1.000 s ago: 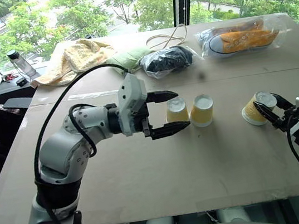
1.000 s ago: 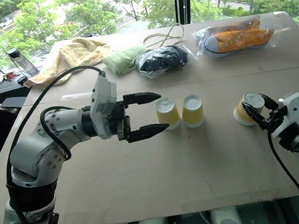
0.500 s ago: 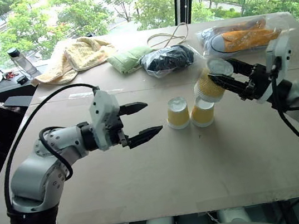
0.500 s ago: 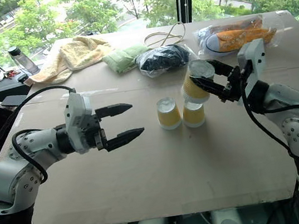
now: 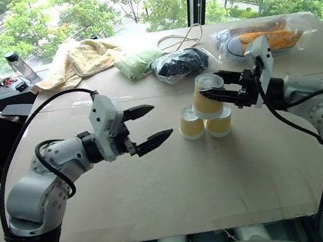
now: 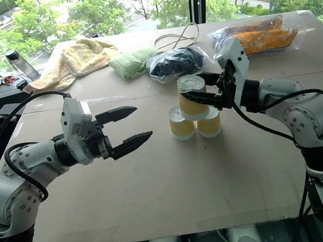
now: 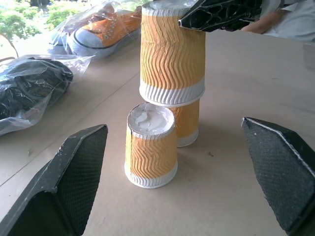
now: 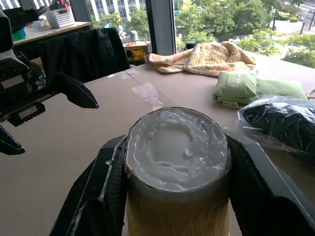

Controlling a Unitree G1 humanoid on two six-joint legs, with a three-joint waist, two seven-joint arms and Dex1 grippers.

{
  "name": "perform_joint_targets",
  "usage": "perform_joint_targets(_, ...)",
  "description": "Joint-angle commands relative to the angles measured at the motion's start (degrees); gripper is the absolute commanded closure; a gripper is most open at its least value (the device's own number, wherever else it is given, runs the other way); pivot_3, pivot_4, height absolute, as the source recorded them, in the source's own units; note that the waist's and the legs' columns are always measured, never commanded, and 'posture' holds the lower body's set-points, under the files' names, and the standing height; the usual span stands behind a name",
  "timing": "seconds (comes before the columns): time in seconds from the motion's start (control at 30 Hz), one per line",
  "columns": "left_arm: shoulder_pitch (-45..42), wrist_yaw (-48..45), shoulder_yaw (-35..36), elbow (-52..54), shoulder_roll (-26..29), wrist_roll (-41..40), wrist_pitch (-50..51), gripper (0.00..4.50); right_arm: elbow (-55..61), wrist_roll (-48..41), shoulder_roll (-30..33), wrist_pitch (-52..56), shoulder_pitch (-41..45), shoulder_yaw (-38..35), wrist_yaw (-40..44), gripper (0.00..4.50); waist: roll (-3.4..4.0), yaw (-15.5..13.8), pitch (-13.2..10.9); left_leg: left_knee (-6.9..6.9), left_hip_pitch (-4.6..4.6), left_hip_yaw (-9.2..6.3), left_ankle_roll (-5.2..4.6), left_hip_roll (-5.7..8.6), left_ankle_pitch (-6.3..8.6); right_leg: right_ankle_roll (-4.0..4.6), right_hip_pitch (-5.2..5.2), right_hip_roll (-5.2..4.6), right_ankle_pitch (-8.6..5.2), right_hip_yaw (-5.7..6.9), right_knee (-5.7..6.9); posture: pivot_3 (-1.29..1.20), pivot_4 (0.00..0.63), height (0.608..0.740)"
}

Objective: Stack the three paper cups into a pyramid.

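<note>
Two yellow-orange ribbed paper cups stand upside down side by side mid-table, the left one [image 5: 190, 124] and the right one [image 5: 220, 124]. The third cup [image 5: 207, 98] hangs inverted directly above the gap between them, with my right gripper [image 5: 208, 85] shut on it; in the left wrist view its rim [image 7: 171, 93] sits at the height of the lower cups' tops, and I cannot tell whether it touches them. My left gripper [image 5: 162, 119] is open, level, a short way left of the cups, with nothing between its fingers [image 7: 74, 182].
Along the table's far side lie a yellow towel [image 5: 82, 60], a green folded cloth [image 5: 136, 64], a black bagged item [image 5: 180, 64], a cord [image 5: 181, 40] and bagged orange shoes [image 5: 261, 38]. A bottle [image 5: 18, 66] stands on the ledge at the far left.
My right gripper lifted the third cup from the right side of the table and carried it left over the two standing cups. My left gripper drew back to the left, away from them.
</note>
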State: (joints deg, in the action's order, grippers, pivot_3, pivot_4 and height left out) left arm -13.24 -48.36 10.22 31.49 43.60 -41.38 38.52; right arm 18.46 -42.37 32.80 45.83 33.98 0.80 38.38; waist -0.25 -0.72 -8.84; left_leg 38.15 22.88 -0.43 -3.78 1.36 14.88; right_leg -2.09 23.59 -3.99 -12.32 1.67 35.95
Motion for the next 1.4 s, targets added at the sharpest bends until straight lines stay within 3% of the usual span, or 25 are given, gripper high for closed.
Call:
perform_joint_targets(0.03, -0.10, 0.25, 1.25, 2.30, 0.35, -1.22, -0.86, 0.00, 0.28, 1.10, -0.01, -1.52, 0.30, -0.21, 1.40, 2.26, 0.00, 0.00, 0.00, 0.00, -0.01, 0.00, 0.00, -0.01, 0.00, 0.00, 0.00, 0.01, 0.00, 0.01, 0.01, 0.00, 0.150, 0.740)
perform_joint_targets(0.43, -0.43, -0.32, 0.31, 1.90, 0.32, -0.99, -1.41, 0.00, -1.34, 4.35, -1.14, -4.11, -0.27, -0.36, 2.60, 2.26, 0.00, -0.01, 0.00, 0.00, -0.01, 0.00, 0.01, 0.00, 0.00, 0.00, 0.00, 0.02, 0.00, 0.01, 0.01, 0.00, 0.150, 0.740)
perform_joint_targets(0.6, -0.54, -0.52, 0.07, 1.68, 0.26, -0.93, -1.44, 0.00, -1.32, 4.60, -0.74, -4.34, -0.97, -0.40, 3.85, 0.26, 0.00, 0.00, -0.01, 0.00, -0.01, 0.00, 0.01, 0.00, 0.00, 0.00, 0.00, 0.02, 0.00, 0.01, 0.01, 0.00, 0.150, 0.740)
perform_joint_targets(0.63, -0.55, -0.56, 0.02, 1.63, 0.25, -0.94, -1.43, 0.00, -1.14, 4.47, -0.66, -4.37, -1.12, -0.63, 4.08, 0.05, 0.00, -0.01, -0.01, 0.00, -0.01, 0.00, 0.01, 0.00, 0.00, 0.00, 0.00, 0.02, 0.00, 0.01, 0.01, 0.00, 0.150, 0.740)
perform_joint_targets(0.83, 1.85, 0.00, 0.35, 1.57, -2.07, -0.64, -3.61, 0.00, 1.95, 1.19, 3.47, -4.77, -5.10, -6.31, 8.28, 0.05, 0.00, -0.31, -0.01, -0.01, -0.01, -0.01, 0.00, 0.00, 0.00, 0.00, -0.01, 0.01, 0.00, 0.01, 0.00, 0.00, 0.150, 0.740)
perform_joint_targets(1.07, 17.83, -0.70, 2.60, 0.62, -6.24, 4.09, -13.02, 0.00, 2.69, 1.10, 11.31, -9.72, -19.03, -15.99, 15.61, 0.05, 0.01, -0.16, -0.05, -0.15, 0.00, 0.05, -0.06, -0.01, 0.05, 0.03, 0.02, -0.07, -0.02, -0.05, -0.12, 0.00, 0.150, 0.740)
perform_joint_targets(1.27, 26.54, 1.54, -1.24, -2.91, -8.51, 12.65, -18.22, 0.00, -6.53, 9.29, 3.06, -32.20, -38.46, -20.67, 20.05, 0.05, 0.00, -0.50, 0.00, -0.30, -0.13, 0.02, -0.05, -0.06, 0.04, 0.25, -0.03, -0.10, -0.15, -0.01, -0.10, 0.00, 0.150, 0.740)
perform_joint_targets(1.4, 28.39, 4.16, -3.97, -5.07, -9.95, 18.65, -21.92, 0.00, -13.20, 15.33, 1.40, -43.78, -45.59, -19.69, 22.11, 0.05, 0.04, -0.24, 0.02, -0.27, -0.17, 0.10, -0.04, -0.03, 0.04, 0.24, -0.05, -0.16, -0.15, -0.10, -0.10, 0.00, 0.150, 0.740)
